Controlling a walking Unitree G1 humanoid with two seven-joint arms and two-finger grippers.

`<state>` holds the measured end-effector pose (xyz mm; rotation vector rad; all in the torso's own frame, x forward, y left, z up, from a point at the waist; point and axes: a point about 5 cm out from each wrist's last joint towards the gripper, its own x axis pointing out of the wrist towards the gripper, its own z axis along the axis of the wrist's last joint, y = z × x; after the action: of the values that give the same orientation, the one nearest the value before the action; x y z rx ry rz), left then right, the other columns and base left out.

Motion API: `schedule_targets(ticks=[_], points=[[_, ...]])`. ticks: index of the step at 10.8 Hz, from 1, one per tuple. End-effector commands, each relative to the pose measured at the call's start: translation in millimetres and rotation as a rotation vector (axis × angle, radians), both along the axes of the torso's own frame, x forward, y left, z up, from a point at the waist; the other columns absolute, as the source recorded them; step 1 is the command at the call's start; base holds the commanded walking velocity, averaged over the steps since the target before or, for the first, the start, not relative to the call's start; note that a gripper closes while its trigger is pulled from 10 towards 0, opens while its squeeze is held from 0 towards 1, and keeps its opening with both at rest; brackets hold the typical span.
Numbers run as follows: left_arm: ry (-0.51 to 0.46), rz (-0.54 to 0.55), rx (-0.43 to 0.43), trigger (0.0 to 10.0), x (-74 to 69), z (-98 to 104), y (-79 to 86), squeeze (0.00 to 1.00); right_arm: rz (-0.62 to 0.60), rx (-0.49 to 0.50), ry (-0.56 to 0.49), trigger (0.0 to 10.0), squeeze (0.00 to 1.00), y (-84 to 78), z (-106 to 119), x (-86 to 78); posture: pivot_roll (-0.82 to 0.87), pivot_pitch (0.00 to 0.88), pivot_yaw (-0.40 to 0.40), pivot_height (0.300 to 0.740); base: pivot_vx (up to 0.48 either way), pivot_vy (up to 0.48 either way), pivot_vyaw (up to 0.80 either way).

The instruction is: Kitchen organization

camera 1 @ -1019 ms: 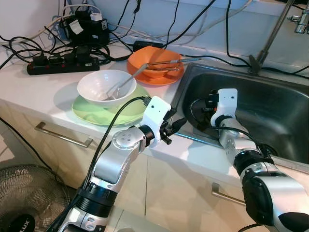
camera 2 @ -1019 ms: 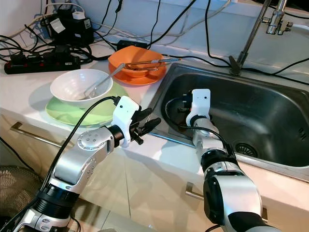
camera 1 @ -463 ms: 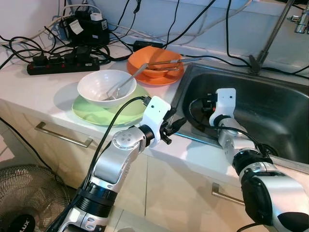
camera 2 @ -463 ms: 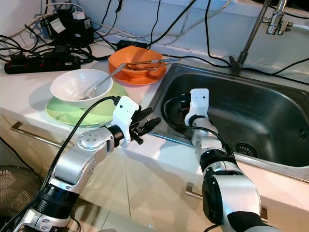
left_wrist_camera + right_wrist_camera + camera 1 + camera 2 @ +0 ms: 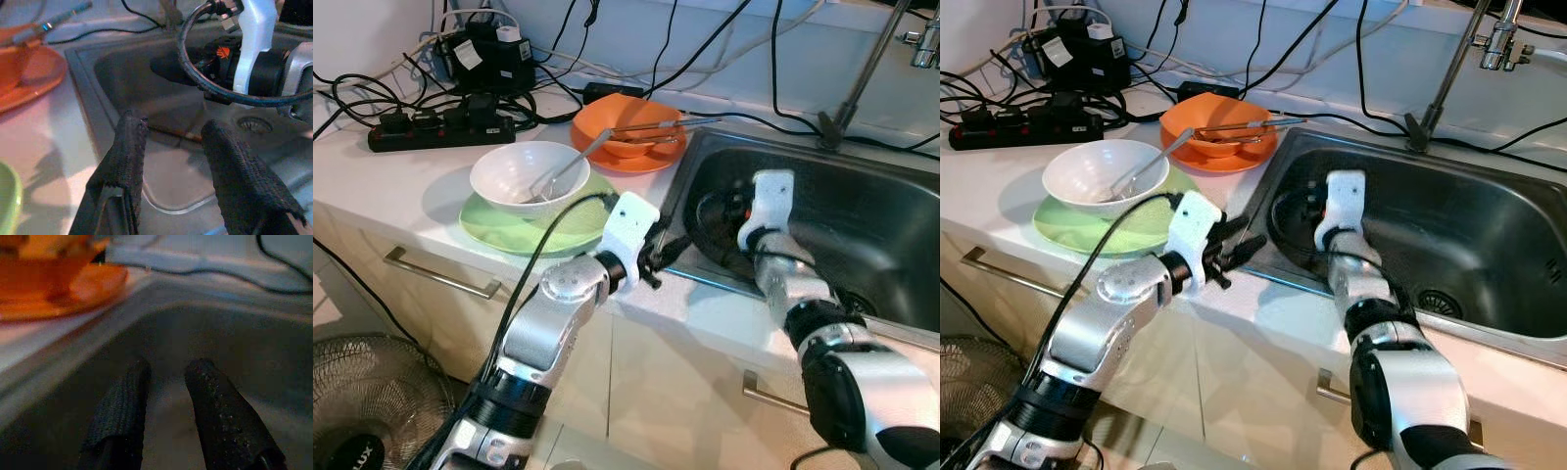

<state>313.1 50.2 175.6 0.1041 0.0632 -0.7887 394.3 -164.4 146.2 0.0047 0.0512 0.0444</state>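
Note:
A white bowl (image 5: 514, 171) holding a metal spoon (image 5: 570, 164) sits on a green plate (image 5: 499, 227) on the counter. Behind it, an orange bowl (image 5: 631, 147) rests on an orange plate (image 5: 607, 122), with metal utensils (image 5: 651, 127) laid across it. My left gripper (image 5: 174, 125) hovers open and empty over the counter edge at the sink's front left corner. Inside the steel sink (image 5: 871, 225), near its left wall, my right gripper (image 5: 168, 366) has its fingers slightly apart with nothing between them. It points toward the orange plate (image 5: 54, 289).
A faucet (image 5: 862, 73) rises behind the sink, and the drain (image 5: 1440, 299) lies near the basin's front edge. A power strip (image 5: 440, 132) and tangled black cables crowd the back of the counter. Drawer handles (image 5: 440, 274) line the cabinet front. A fan (image 5: 372, 411) stands on the floor at the left.
My right wrist has lifted and tilted a little inside the sink. The left gripper has barely shifted.

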Motion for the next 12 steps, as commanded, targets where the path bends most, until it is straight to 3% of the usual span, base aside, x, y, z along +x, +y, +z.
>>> schedule_targets(ticks=[1, 2, 5, 6, 7, 8, 9, 12], points=[[-0.047, 0.002, -0.018, 10.0, 1.8, 12, -1.6, 0.0, -0.037, 0.012, -0.119, 10.0, 0.0, -9.6, 32, 8.4, 0.21, 0.0, -0.045, 0.717, 0.0, 0.0, 0.0], [-0.057, 0.009, -0.02, 10.0, 2.3, 13, -2.3, 0.0, -0.051, 0.026, -0.184, 10.0, 0.0, -13.2, 48, 11.2, 0.21, 0.0, -0.044, 0.717, 0.0, 0.0, 0.0], [-0.137, 0.06, -0.022, 10.0, 8.7, 27, 0.1, 0.0, -0.011, 0.028, -0.259, 10.0, 0.0, -1.7, 60, 11.7, 0.21, 0.0, -0.042, 0.717, 0.0, 0.0, 0.0], [-0.195, 0.092, 0.013, 10.0, 10.7, 33, 2.0, 0.0, -0.001, 0.036, -0.266, 10.0, 0.0, 0.8, 61, 11.3, 0.21, 0.0, -0.043, 0.717, 0.0, 0.0, 0.0], [-0.291, 0.187, 0.05, 10.0, 17.7, 53, 8.2, 0.0, 0.009, 0.053, -0.268, 10.0, 0.0, 4.8, 58, 10.0, 0.21, 0.0, -0.043, 0.717, 0.0, 0.0, 0.0], [-0.405, 0.301, 0.131, 10.0, 24.4, 69, 17.3, 0.0, 0.028, 0.074, -0.26, 10.0, 0.0, 11.9, 50, 7.1, 0.22, 0.0, -0.043, 0.717, 0.0, 0.0, 0.0], [-0.446, 0.404, 0.234, 10.0, 38.4, 80, 29.2, 0.0, 0.044, 0.094, -0.242, 10.0, 0.0, 20.2, 41, 4.0, 0.22, 0.0, -0.041, 0.717, 0.0, 0.0, 0.0], [-0.423, 0.493, 0.369, 10.0, 61.4, 77, 41.2, 0.0, 0.059, 0.144, -0.23, 10.0, 0.0, 30.9, 32, -1.7, 0.21, 0.0, -0.035, 0.717, 0.0, 0.0, 0.0]])
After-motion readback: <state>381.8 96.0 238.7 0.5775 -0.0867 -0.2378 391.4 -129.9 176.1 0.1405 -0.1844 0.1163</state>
